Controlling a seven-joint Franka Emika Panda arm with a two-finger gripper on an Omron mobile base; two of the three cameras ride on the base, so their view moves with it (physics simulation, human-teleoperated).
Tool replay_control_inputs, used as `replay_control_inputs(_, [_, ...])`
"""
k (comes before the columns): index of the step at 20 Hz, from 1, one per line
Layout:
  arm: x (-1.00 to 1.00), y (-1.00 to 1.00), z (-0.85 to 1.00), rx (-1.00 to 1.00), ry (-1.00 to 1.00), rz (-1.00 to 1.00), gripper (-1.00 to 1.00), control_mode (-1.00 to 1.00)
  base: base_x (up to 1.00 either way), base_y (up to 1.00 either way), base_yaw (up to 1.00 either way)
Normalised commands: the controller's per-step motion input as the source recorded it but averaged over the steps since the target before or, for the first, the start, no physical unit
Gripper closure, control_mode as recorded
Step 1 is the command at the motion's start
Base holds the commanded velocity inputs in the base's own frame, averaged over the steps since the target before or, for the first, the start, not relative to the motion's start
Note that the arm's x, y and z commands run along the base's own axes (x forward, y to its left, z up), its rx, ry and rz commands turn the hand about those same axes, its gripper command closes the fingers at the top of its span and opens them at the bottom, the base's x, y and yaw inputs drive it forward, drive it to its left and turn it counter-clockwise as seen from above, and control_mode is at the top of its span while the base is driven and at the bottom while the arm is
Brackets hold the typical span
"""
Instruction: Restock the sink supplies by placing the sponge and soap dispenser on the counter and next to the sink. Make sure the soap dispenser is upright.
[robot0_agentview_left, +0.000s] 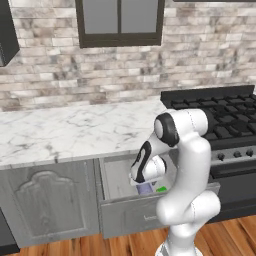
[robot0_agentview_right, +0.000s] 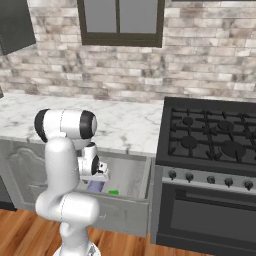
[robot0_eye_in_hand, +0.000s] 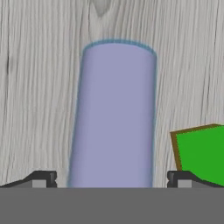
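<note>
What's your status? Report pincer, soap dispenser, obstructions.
Pincer open, straddling soap dispenser in open drawer. Sponge beside it, apart. Nothing blocking.

Soap dispenser (robot0_eye_in_hand: 116, 113): lavender-blue cylinder, lying on side on grey wood-grain floor of open drawer (robot0_agentview_left: 117, 177) below counter (robot0_agentview_left: 70, 132); pump end hidden. Sponge (robot0_eye_in_hand: 202, 153): small flat bright green block, brown edge, on drawer floor at dispenser's 4 o'clock in hand view, just beside, apart. Counter: white marble, grey veining.
</note>
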Motion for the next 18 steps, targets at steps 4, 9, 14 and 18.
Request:
replay_control_inputs(4, [0.09,0.0,-0.19,0.0,0.0,0.0,-1.0,-1.0,0.0,0.0,0.0])
replay_control_inputs(9, [0.06,0.0,-0.17,0.0,0.0,0.0,-1.0,-1.0,0.0,0.0,0.0])
replay_control_inputs(14, [0.15,0.01,-0.17,0.0,0.0,0.0,-1.0,-1.0,0.0,0.0,0.0])
replay_control_inputs(18, [0.03,0.04,-0.29,0.0,0.0,0.0,-1.0,-1.0,0.0,0.0,0.0])
